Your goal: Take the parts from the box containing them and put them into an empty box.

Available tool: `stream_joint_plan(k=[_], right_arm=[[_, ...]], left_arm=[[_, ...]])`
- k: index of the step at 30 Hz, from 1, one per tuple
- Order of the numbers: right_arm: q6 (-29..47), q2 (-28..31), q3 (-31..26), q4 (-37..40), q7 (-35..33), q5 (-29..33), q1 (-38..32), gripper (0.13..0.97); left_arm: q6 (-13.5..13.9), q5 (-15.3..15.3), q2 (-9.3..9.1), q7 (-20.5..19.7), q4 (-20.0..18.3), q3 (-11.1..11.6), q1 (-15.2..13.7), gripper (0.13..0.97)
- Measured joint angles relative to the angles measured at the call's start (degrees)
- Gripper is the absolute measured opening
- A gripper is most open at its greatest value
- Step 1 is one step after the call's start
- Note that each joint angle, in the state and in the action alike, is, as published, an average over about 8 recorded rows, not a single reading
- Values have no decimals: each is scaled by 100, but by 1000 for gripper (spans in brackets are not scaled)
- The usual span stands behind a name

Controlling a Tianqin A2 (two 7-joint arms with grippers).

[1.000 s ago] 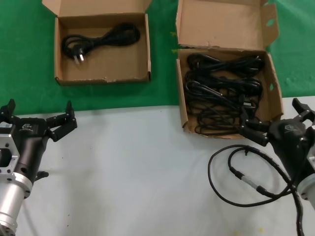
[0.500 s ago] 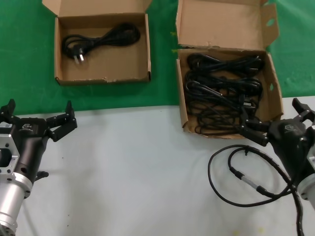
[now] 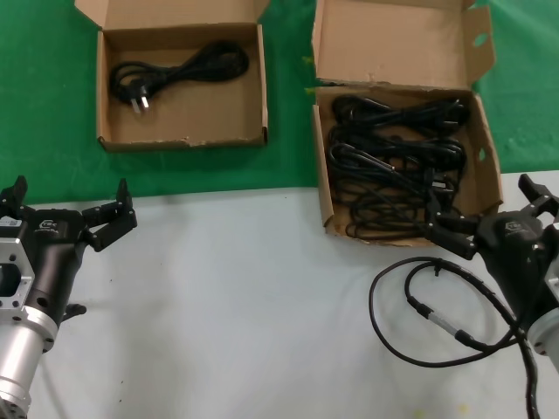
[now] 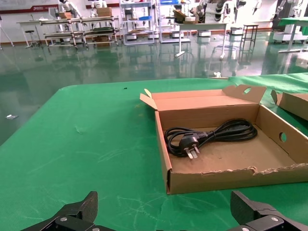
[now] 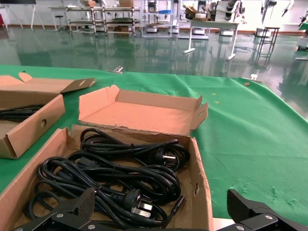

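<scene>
One power cord (image 3: 175,72) is lying coiled in the smaller box (image 3: 253,87) on the left of the green cloth, its plug resting toward that box's left side. The left gripper (image 3: 68,202) is hovering well above the white surface (image 3: 244,297), well short of that box, with its fingers spread wide and nothing between them; it appears to be waiting. To the right, the larger box (image 3: 320,157) is holding the remaining power cords (image 3: 393,161), several black coils tangled over one another, with pronged plugs showing among them in the right wrist view. The right gripper (image 3: 485,208) is sitting at the near wall of this larger box, fingers spread apart and empty, pointing in at the cords. A thin looped cable (image 3: 419,305) with a silver connector is lying on the surface just beside that arm and is no part of the job.

Judging from this, the reach for another cord has not begun yet. The next move calls for the right gripper to dip over the near wall, pinch a single coil or plug, and lift it free without dragging the neighbouring loops along.
</scene>
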State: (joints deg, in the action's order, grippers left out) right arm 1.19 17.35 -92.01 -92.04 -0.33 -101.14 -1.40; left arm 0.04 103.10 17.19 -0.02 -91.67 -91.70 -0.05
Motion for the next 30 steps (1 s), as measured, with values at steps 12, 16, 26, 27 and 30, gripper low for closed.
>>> stream_joint_plan(k=[12,16,26,27,30], right_arm=[[0,0,0,0,0,0,0,966],[0,0,0,0,0,0,0,966],[0,0,0,0,0,0,0,966],[0,0,0,0,0,0,0,966],[0,0,0,0,0,0,0,966]], left_arm=[[0,0,0,0,0,0,0,966],[0,0,0,0,0,0,0,966],[0,0,0,0,0,0,0,966],[0,0,0,0,0,0,0,966],[0,0,0,0,0,0,0,966]])
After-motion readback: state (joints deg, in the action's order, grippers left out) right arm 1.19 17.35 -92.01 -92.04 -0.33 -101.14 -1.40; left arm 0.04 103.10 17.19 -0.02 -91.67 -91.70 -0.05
